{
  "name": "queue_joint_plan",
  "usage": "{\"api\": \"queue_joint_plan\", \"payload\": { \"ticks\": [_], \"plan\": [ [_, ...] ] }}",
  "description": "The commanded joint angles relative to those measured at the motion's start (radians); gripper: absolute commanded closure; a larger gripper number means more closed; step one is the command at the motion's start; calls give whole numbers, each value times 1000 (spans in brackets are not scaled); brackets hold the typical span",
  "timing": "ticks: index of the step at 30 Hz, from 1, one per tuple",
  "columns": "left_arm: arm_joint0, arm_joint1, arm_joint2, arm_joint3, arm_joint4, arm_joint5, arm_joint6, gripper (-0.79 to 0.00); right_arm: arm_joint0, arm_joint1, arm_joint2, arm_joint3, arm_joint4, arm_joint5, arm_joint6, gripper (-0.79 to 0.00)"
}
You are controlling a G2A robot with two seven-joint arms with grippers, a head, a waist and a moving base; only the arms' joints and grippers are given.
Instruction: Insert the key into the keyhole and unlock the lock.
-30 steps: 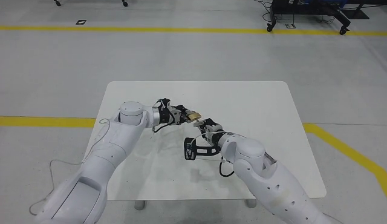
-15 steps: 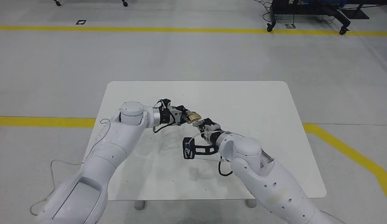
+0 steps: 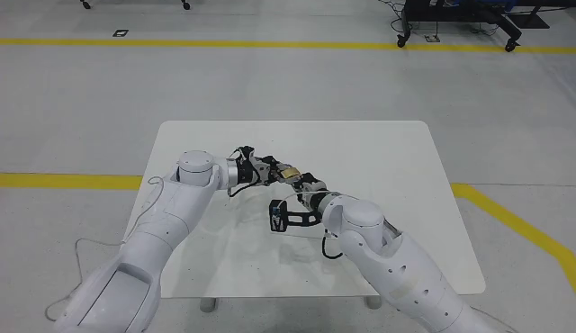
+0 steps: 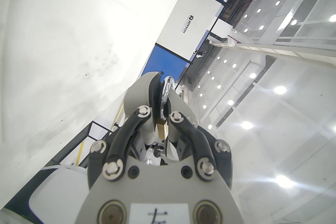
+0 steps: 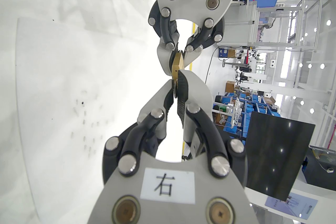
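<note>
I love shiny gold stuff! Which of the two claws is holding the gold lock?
The left claw, the one farther off in the right wrist view, is shut on the gold lock. The right claw pinches a thin key instead.

We see a white desk (image 3: 387, 148) on a pale grey floor (image 3: 270, 90) crossed by yellow lines (image 3: 225, 43); beyond the desk's far right corner stands a black wheeled cart (image 3: 468, 13). Round ceiling lights (image 4: 280, 90) shine overhead.
</note>
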Motion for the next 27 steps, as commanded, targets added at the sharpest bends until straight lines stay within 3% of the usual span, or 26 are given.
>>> {"api": "queue_joint_plan", "payload": {
  "ticks": [1,9,12,17,19,21,27],
  "plan": [
    [2,1,-9,1,-7,-9,5,0,0,0,0,0,0,0,0,-785],
    [15,9,-49,-10,-27,-50,43,0,-2,0,2,-2,6,7,-6,-785],
    [29,14,-66,-34,-16,-97,95,0,-44,4,76,-26,136,114,-137,-785],
    [73,23,-91,-106,11,-165,180,0,-124,20,202,-1,318,202,-375,-785],
    [93,27,-103,-136,12,-180,192,0,-138,22,209,11,335,217,-415,-643],
    [110,31,-114,-164,18,-194,199,0,-142,19,196,29,333,243,-425,-388],
    [147,40,-129,-226,40,-199,206,0,-97,0,128,112,352,304,-413,-308]
  ]
}}
